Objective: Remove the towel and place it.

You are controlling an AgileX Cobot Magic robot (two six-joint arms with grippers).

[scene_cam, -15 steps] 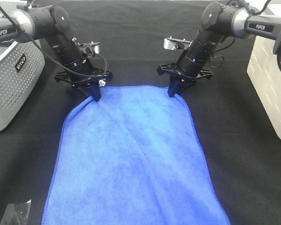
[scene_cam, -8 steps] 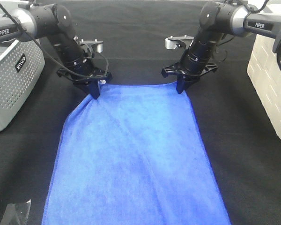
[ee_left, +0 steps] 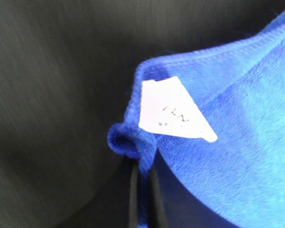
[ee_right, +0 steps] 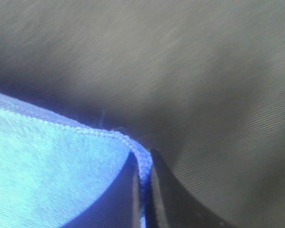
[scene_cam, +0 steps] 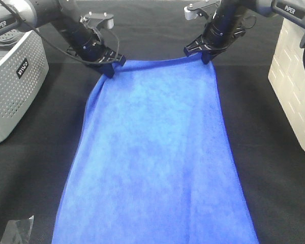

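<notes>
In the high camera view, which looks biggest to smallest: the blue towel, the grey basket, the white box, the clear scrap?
1. blue towel, by far.
2. grey basket and white box: look alike, both cut off by the frame edge, so unranked.
3. clear scrap.

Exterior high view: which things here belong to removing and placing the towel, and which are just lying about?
Belongs to the job:
- towel, spread on the black table cover
- left end effector, shut on one far corner
- right end effector, shut on the other far corner

Just lying about:
- grey perforated basket
- white container
- clear plastic scrap
</notes>
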